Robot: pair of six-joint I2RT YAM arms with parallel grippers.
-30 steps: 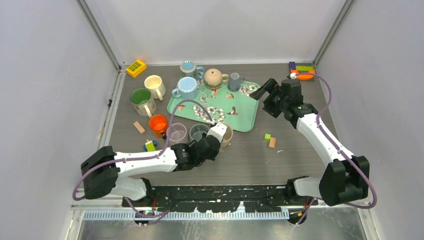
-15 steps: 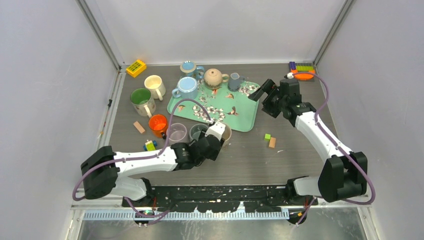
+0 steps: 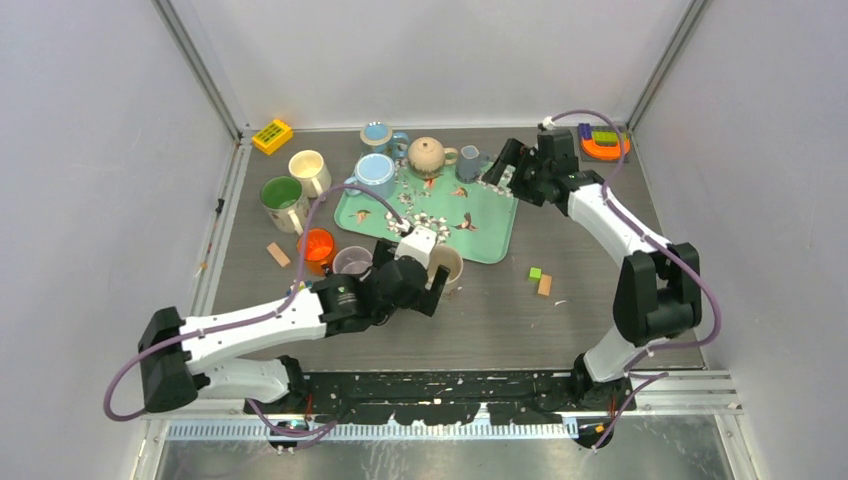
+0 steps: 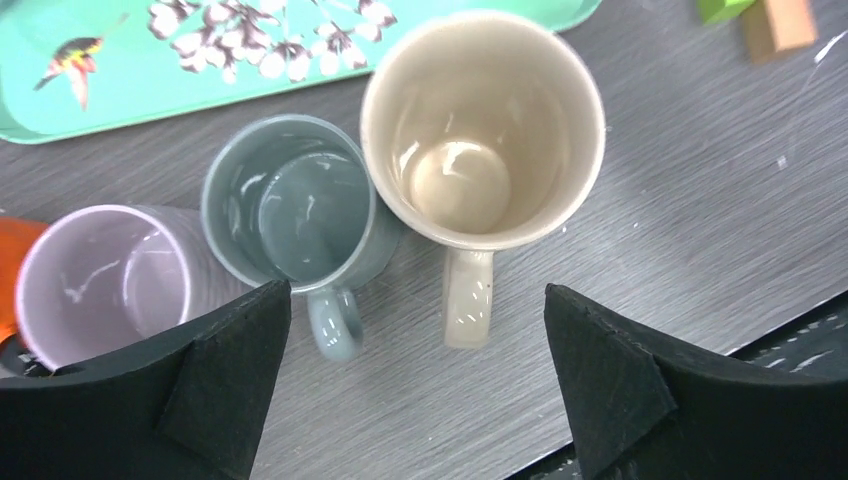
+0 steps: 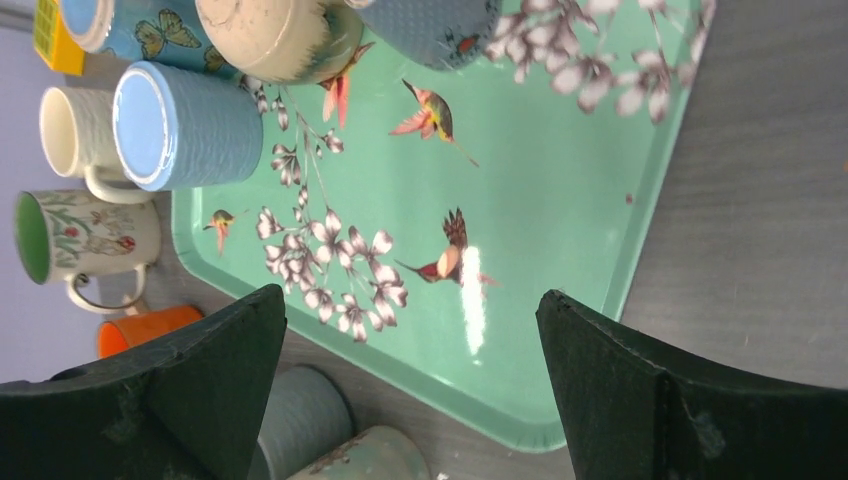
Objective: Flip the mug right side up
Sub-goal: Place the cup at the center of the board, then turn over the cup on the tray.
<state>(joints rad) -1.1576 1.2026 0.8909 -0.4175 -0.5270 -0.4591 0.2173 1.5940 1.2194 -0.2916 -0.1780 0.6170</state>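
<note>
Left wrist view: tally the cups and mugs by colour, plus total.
beige mug: 1
grey mug: 1
lilac cup: 1
orange cup, only a sliver at the left edge: 1
Total: 4

No lettering, label, brand or number can be read in any view. The tray (image 5: pixel 560 200) bears only painted birds and blossoms, the blue mug (image 5: pixel 150 35) butterflies, the green-lined mug (image 5: pixel 90 235) a small drawing.
</note>
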